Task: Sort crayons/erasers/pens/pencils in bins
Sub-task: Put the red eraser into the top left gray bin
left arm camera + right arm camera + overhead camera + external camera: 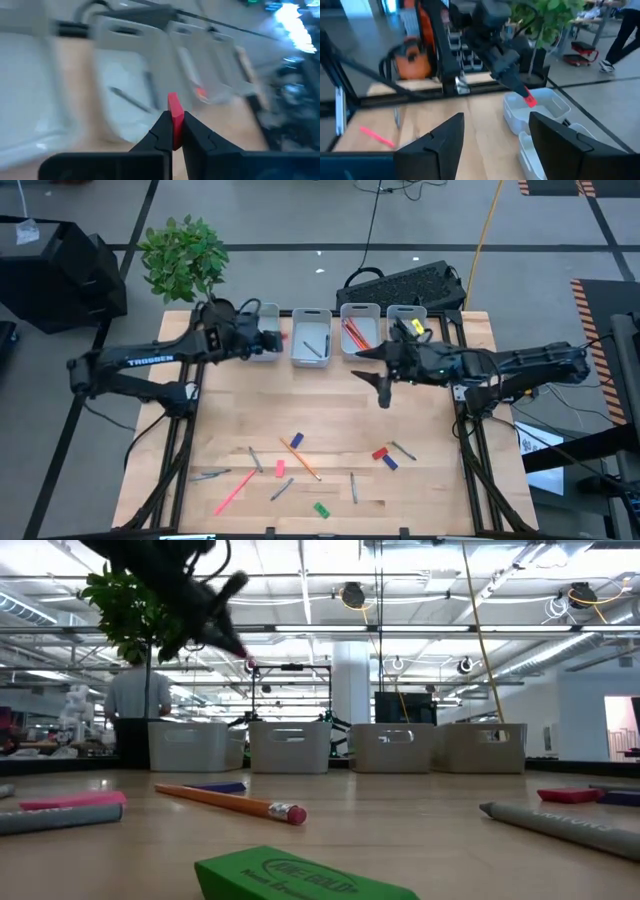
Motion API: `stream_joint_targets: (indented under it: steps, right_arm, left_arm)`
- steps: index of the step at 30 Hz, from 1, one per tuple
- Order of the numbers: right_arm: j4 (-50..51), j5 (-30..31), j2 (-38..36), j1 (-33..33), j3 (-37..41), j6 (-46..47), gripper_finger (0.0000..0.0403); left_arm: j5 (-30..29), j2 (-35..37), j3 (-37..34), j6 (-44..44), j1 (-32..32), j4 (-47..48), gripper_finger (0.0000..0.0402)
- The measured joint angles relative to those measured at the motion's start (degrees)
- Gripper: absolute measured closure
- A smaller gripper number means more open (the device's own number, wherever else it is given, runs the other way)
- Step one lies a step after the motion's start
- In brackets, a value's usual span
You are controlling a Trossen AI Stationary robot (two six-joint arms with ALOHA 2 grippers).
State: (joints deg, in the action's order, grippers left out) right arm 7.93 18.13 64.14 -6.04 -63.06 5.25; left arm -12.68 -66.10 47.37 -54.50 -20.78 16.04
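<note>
Left tool [174, 131] pinches red eraser [175, 112], up above leftmost bin [264, 332]. Right tool [495, 142] wide, empty, waits over tabletop [330, 420]. Best: centre eraser over bin, go low, then let go. Other erasers lie on tabletop.

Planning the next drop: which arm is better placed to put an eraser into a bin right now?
The left. Its gripper is shut on a red eraser by the leftmost bin; the right gripper is open, holding nothing.
</note>
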Motion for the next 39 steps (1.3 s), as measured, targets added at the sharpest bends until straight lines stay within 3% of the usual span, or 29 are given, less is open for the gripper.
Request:
stream_joint_targets:
  steps: [5,9,21,32,39]
  right_arm:
    - [-7.1,0.1,-4.7,0.0,9.3,4.4,0.0188]
    - [-7.3,0.0,-6.5,0.0,13.3,9.3,0.0188]
    - [-6.0,0.0,-6.2,-0.1,14.0,10.3,0.0188]
    - [-5.7,-0.2,-6.2,-0.1,14.0,10.6,0.0188]
    - [-4.2,-0.4,-6.2,-0.1,14.0,12.1,0.0188]
  left_arm:
    - [-1.3,-3.1,0.0,2.7,-6.5,7.6,0.0384]
    - [-2.5,-7.3,0.0,5.6,-10.8,8.4,0.0384]
    - [-5.9,-22.9,5.5,12.9,-17.2,13.8,0.0372]
    - [-9.3,-28.4,6.3,14.1,-18.2,5.7,0.0369]
    - [-12.1,-28.4,6.3,19.6,-18.6,1.0,0.0303]
